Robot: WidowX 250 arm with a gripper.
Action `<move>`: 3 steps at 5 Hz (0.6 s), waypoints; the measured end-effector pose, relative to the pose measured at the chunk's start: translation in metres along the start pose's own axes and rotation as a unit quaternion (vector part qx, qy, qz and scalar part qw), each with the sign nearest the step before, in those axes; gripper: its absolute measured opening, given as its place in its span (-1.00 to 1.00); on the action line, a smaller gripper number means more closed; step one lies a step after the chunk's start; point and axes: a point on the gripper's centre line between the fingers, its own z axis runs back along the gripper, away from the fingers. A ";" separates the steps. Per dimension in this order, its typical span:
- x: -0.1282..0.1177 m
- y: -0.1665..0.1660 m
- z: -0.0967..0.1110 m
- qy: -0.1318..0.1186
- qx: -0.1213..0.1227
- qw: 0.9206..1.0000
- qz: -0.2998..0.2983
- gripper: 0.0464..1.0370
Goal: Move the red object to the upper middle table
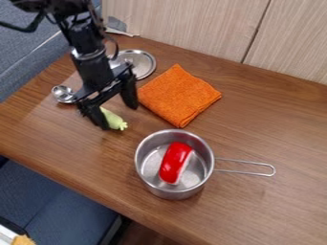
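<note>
The wooden table (256,115) is stretching beneath me; toward the far left I'm holding my gripper (119,117) spread wide, while the red object (174,162) is lying inside the metal saucepan (144,178), nearer the middle.

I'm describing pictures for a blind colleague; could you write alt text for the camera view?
A red object lies inside a metal pot with a wire handle on a wooden table. To the upper left, the robot's open black hand hangs by a pale green object, left of an orange cloth.
</note>
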 end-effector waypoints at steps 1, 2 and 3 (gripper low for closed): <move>-0.029 -0.003 0.022 -0.010 -0.020 0.999 -0.044 0.92; -0.053 -0.004 0.036 -0.003 -0.045 0.996 -0.081 0.92; -0.094 -0.008 0.030 0.024 -0.029 0.983 -0.180 0.92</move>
